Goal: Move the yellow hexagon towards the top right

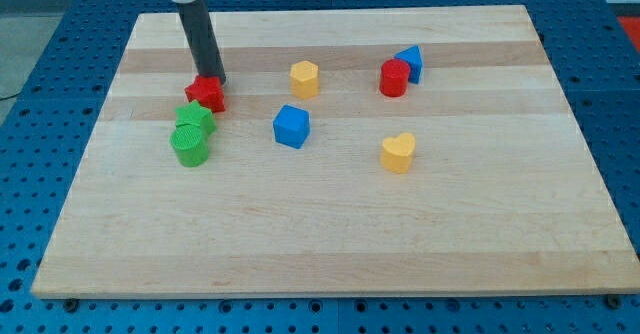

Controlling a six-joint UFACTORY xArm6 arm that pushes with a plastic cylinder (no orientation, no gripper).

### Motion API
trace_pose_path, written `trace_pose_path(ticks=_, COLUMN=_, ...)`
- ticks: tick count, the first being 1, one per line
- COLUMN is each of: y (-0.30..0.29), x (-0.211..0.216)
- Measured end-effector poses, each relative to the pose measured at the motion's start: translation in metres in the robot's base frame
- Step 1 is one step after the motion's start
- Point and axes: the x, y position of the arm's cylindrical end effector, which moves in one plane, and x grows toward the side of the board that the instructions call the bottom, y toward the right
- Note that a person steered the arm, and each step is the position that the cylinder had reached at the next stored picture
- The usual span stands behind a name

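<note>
The yellow hexagon sits on the wooden board a little left of centre, toward the view's top. My tip is down at the board's upper left, touching the top edge of a red star-shaped block. The tip is about ninety pixels to the left of the yellow hexagon and apart from it. The dark rod rises from the tip toward the view's top.
A green star-shaped block and a green cylinder lie just below the red one. A blue cube lies below the hexagon. A red cylinder and a blue block touch at the upper right. A yellow heart lies right of centre.
</note>
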Motion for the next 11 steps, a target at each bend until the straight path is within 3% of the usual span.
trace_pose_path(ticks=3, y=0.050, x=-0.005)
trace_pose_path(ticks=4, y=0.061, x=0.027)
trace_pose_path(ticks=5, y=0.069, x=0.032)
trace_pose_path(ticks=8, y=0.191, x=-0.023)
trace_pose_path(ticks=11, y=0.280, x=-0.011)
